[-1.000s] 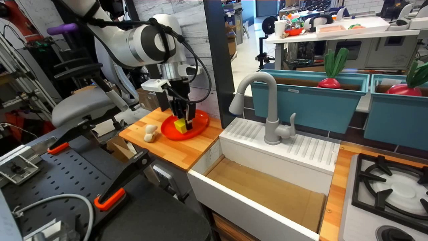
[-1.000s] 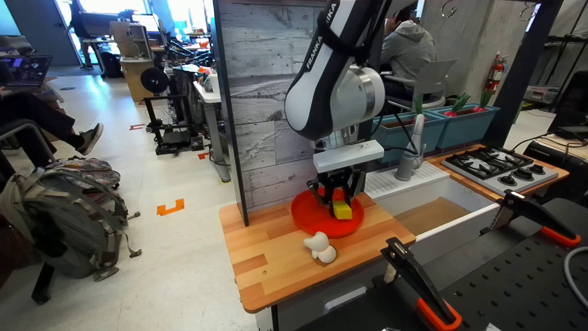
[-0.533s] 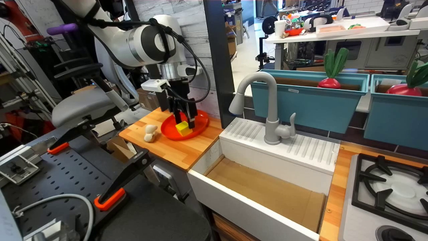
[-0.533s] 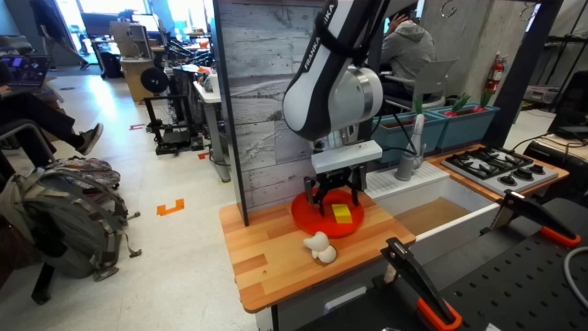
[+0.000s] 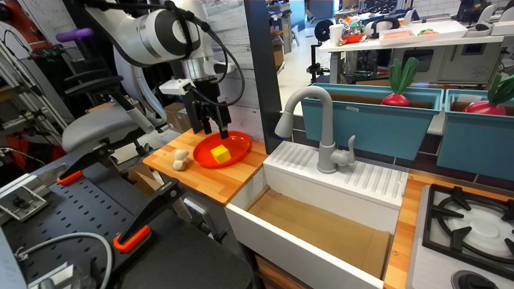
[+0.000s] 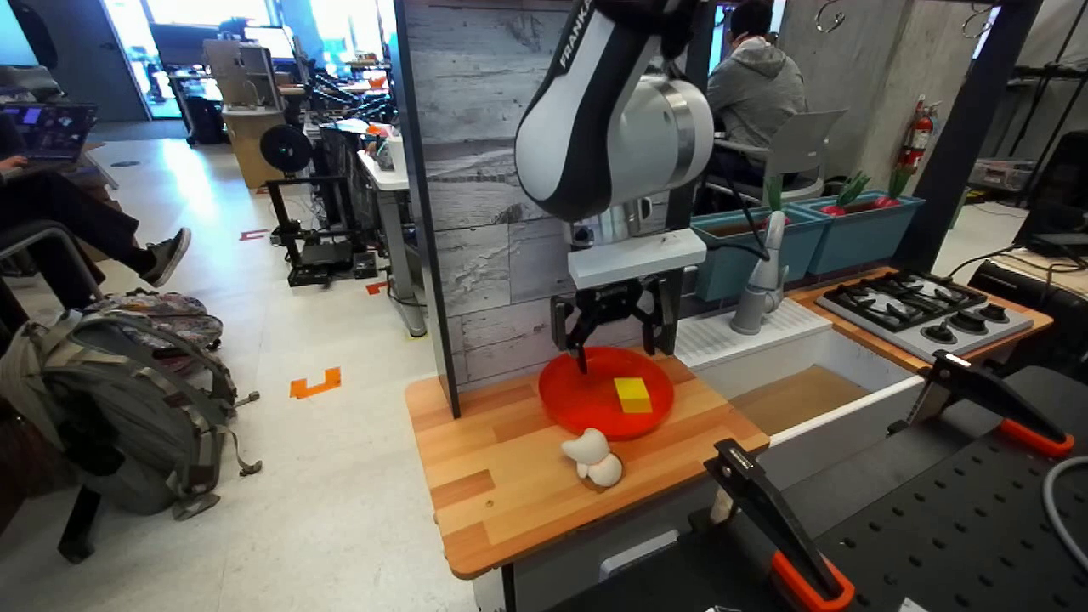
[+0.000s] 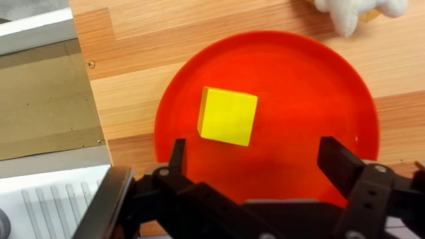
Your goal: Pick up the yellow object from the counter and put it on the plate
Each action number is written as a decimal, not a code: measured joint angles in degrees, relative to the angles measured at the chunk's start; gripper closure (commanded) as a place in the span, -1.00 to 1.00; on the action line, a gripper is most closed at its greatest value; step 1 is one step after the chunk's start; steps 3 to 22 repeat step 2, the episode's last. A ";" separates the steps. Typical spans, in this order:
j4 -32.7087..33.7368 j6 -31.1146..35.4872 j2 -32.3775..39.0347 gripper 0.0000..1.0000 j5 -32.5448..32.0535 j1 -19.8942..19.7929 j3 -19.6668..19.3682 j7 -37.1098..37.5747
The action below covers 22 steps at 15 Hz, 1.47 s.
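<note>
The wooden countertop (image 6: 523, 506) lies under the red plate (image 7: 298, 99). Above the plate, the Robotiq gripper (image 6: 616, 360) is spread wide and holds nothing. On the plate, off its middle, rests the yellow cube (image 7: 229, 116); I judge it light, stiff, not fragile and slightly slippery, best taken by two opposite flat sides.

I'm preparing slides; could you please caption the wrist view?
Yellow cube on a red plate on the wooden counter, the open pincer above.
</note>
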 measured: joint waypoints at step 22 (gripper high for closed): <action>-3.24 -0.13 -3.71 -1.00 -1.64 1.02 -0.33 0.03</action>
